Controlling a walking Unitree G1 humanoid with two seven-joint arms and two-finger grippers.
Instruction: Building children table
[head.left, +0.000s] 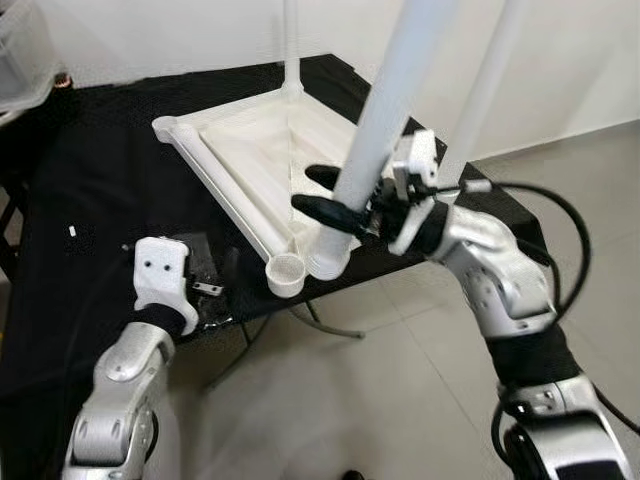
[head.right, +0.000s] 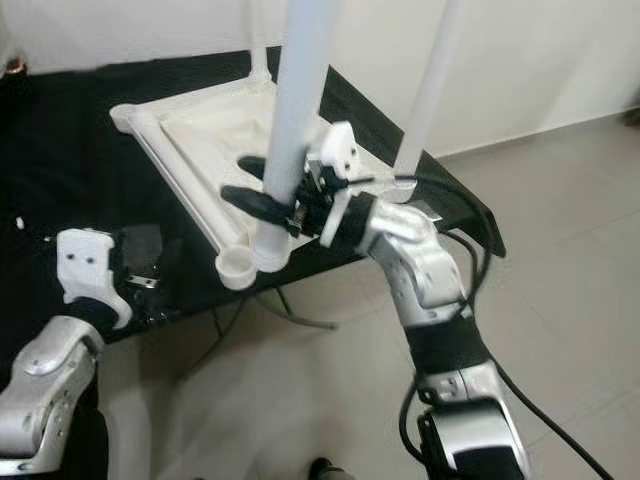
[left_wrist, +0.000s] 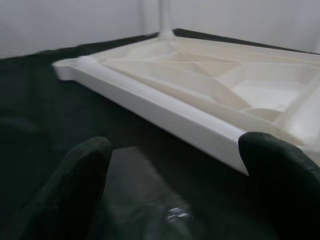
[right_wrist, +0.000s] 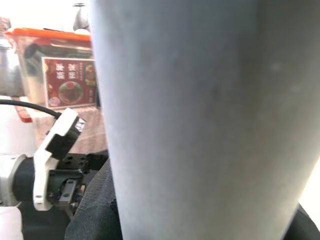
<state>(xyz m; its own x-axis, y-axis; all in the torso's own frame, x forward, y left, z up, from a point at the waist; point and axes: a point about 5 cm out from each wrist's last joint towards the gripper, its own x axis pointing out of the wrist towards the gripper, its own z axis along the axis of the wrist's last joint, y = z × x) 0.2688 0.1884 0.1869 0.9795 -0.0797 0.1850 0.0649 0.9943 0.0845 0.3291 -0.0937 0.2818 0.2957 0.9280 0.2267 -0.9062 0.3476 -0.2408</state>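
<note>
The white table top (head.left: 250, 150) lies upside down on a black table (head.left: 90, 180). Two white legs (head.left: 492, 80) stand upright in its far and right corners. My right gripper (head.left: 335, 193) is shut on a third white leg (head.left: 385, 110), which is tilted; in the right wrist view this leg (right_wrist: 200, 120) is very close. Its lower end (head.left: 328, 262) sits just beside the empty round socket (head.left: 287, 272) at the near corner. My left gripper (left_wrist: 175, 200) is open low over the black table, short of the top's near rim (left_wrist: 165, 117), with nothing between its fingers (left_wrist: 82, 185).
A clear bag with small metal parts (head.left: 207, 288) lies by the left gripper. A small white piece (head.left: 73, 231) rests further left. A clear plastic box (head.left: 25, 50) stands at the back left. The table's front edge drops to grey floor tiles (head.left: 400, 400).
</note>
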